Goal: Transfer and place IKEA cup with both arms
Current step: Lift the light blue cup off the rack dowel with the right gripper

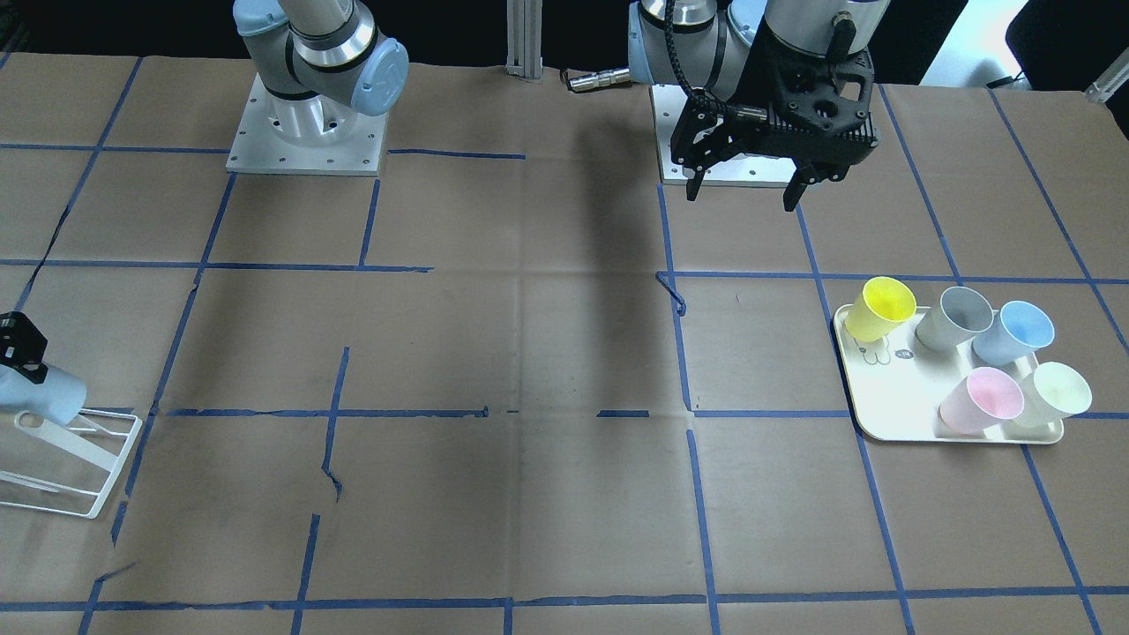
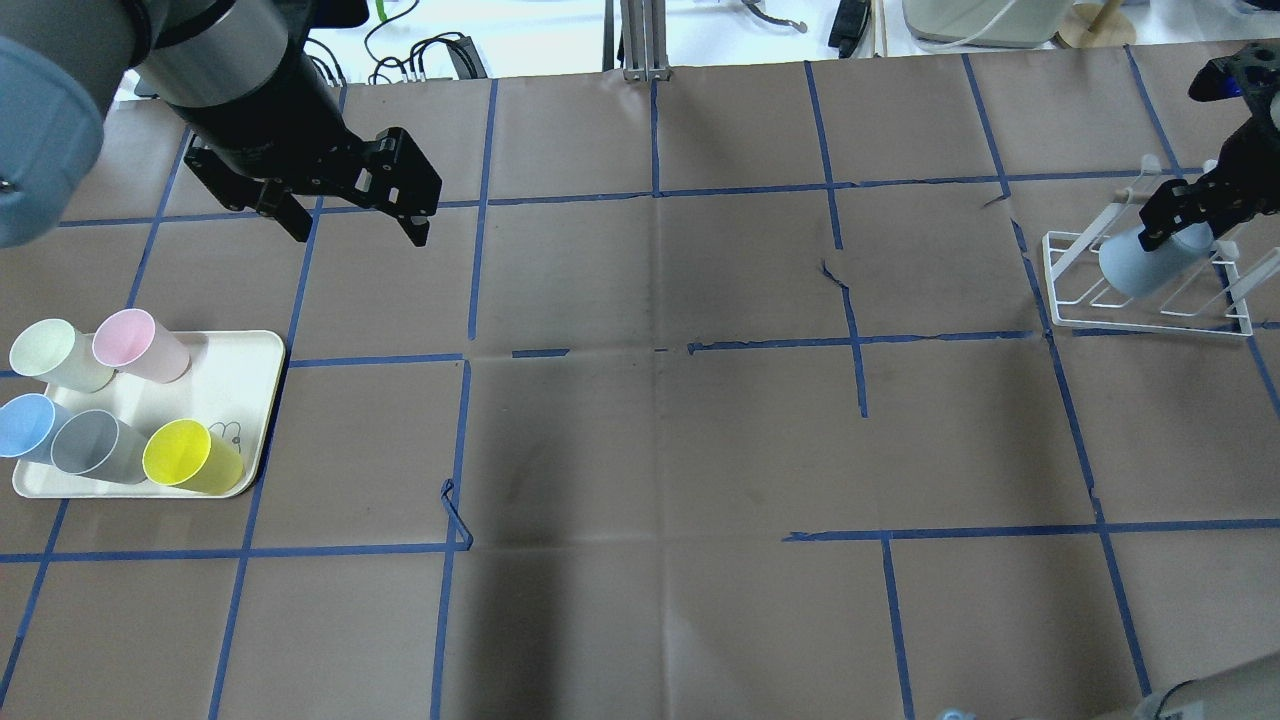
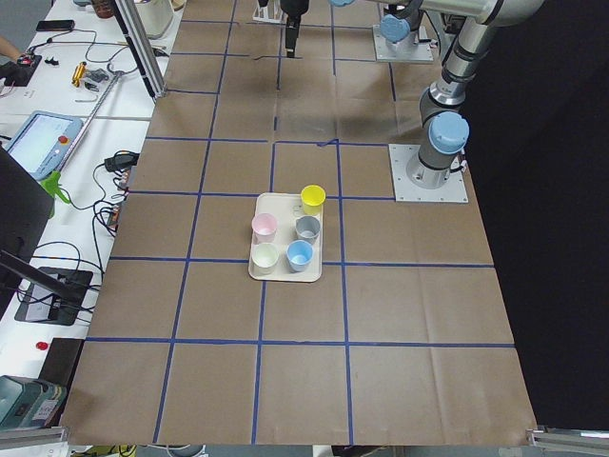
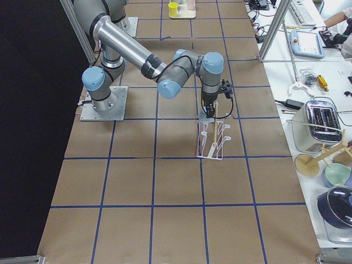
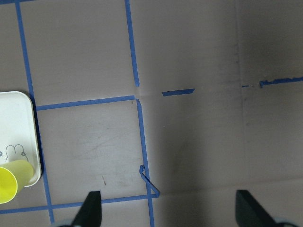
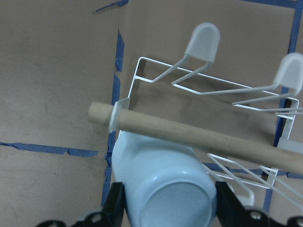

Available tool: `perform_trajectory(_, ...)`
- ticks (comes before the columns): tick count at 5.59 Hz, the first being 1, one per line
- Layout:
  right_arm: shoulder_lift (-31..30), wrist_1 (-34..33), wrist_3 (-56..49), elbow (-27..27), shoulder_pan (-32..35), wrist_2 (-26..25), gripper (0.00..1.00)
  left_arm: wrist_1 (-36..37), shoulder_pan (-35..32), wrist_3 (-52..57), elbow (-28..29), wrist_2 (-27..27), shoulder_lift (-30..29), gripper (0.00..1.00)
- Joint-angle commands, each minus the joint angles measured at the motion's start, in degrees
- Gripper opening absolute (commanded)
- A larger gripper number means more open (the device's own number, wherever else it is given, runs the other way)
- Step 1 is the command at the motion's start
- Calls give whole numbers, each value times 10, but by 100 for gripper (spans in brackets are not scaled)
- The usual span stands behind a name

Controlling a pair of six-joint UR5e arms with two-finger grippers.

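Jaws of the right gripper (image 6: 170,208) were clamped on the IKEA cup (image 6: 156,165), one finger on each side of its pale blue wall. The cup sat between them tilted, with its closed base turned back toward the wrist and its wider rim pointing away from the jaws, down toward the white wire rack (image 2: 1150,322). Just beyond the fingertips a wooden dowel (image 6: 189,130) crossed over the cup's side; whether the two touched could not be told. The rack's capped prongs stood further out past the dowel.

The left gripper (image 2: 360,235) hung above the table (image 2: 660,450) with its jaws spread wide and nothing between them. Only brown paper and blue tape lines lay below the gap. Off to one side of those jaws, well apart from them, a cream tray (image 2: 250,350) held five cups: a yellow cup (image 2: 190,457) nearest the gripper, then a grey cup (image 2: 95,447), a second light-blue cup (image 2: 25,425), a pink cup (image 2: 140,345) and a pale green cup (image 2: 55,355).
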Motion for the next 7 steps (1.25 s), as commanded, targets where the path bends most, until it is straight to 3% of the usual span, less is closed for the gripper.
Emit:
perform_trajectory(1, -27, 9, 0, -9, 1, -1, 9, 0, 0, 1, 0, 1, 0, 99)
perform_trajectory(4, -86, 235, 0, -131, 2, 0, 9, -5, 2, 9, 8, 5, 0, 99)
perform_trajectory(6, -93, 401, -4, -182, 10, 110, 10, -35, 7, 30, 6, 21, 1, 99)
perform_trajectory(7, -93, 478, -5, -182, 34, 195, 10, -38, 30, 109, 6, 21, 2, 99)
